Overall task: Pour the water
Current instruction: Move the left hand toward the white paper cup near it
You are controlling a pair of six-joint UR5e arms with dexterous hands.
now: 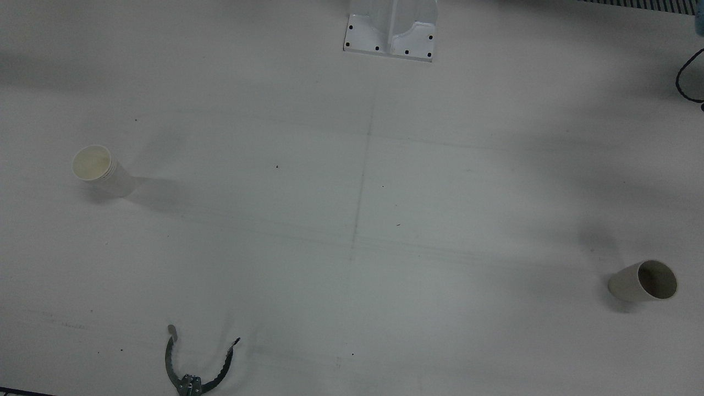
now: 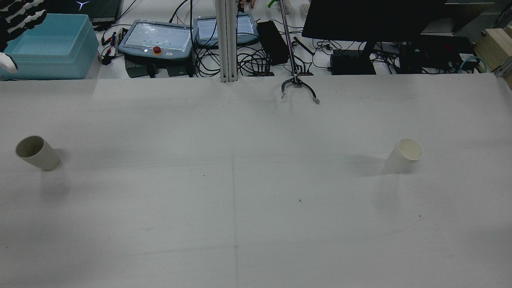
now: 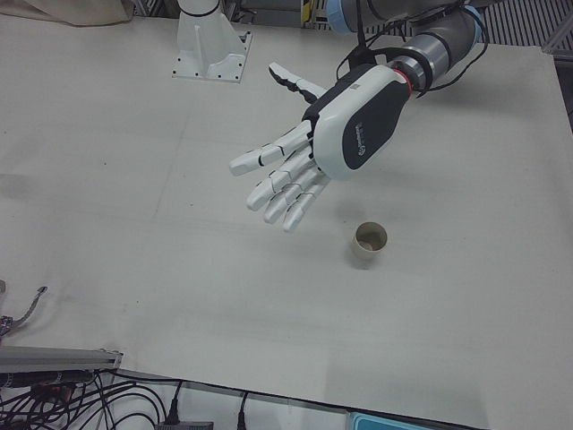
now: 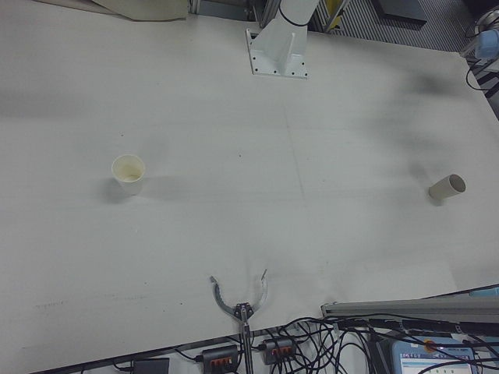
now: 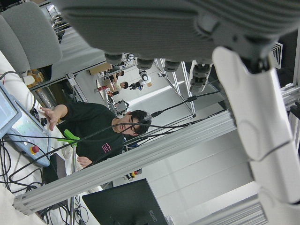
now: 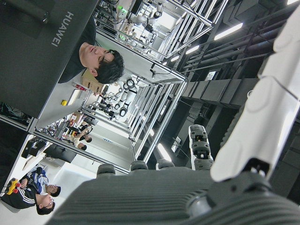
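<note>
cups (image 2: 38,153) (image 2: 405,155) stand at opposite table (image 2: 256,192) ends

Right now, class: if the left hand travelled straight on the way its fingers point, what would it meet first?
Probably only bare table. The left hand is open, its fingers aimed down and away from the cup; depth is unclear.

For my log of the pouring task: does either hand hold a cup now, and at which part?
No cup is held. The left hand hangs open above the table, fingers spread, apart from the grey cup. The right hand shows nothing in its fingers.
</note>
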